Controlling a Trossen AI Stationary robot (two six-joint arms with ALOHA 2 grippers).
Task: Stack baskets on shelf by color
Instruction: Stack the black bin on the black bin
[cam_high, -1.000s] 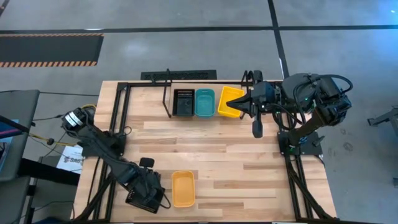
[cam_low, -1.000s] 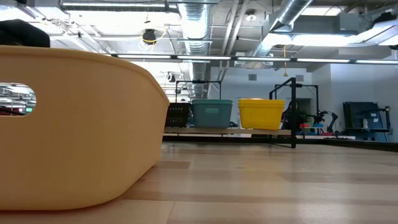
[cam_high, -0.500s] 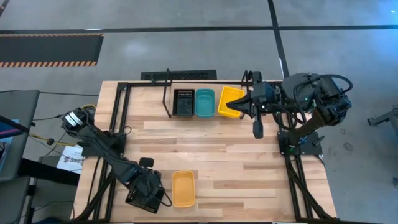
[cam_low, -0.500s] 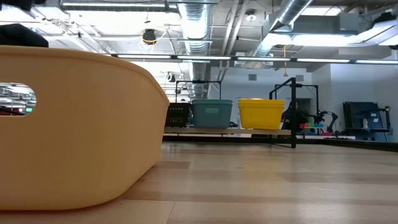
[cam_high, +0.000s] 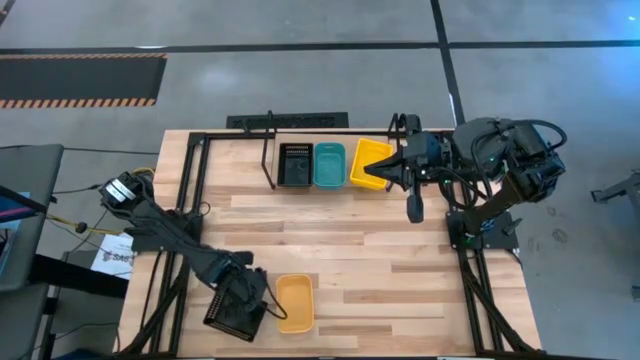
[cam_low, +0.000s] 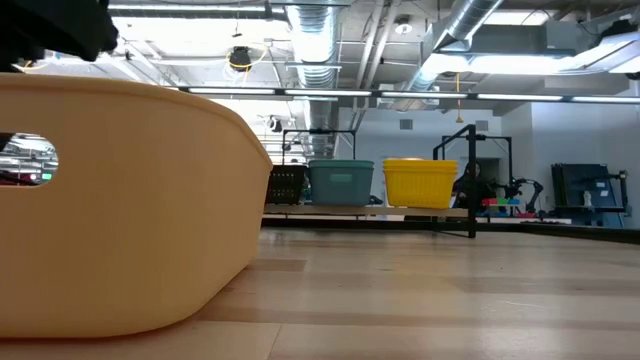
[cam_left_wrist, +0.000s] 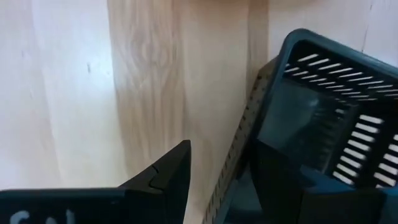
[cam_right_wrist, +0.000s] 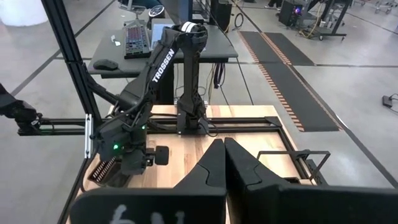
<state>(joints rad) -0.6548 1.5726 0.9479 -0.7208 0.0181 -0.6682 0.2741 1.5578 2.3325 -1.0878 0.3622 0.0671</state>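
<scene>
Baskets (cam_high: 328, 165): rectangular, plastic

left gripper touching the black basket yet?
Touching. In the left wrist view the left gripper straddles the black basket: its mesh wall runs between the fingers, against one of them.

The left gripper (cam_high: 243, 305) with its black basket (cam_high: 228, 312) has shifted toward the orange basket (cam_high: 294, 303).

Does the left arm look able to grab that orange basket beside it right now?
Probably not yet: the left gripper has its fingers around the wall of a black basket, though the orange basket sits unobstructed alongside.
</scene>
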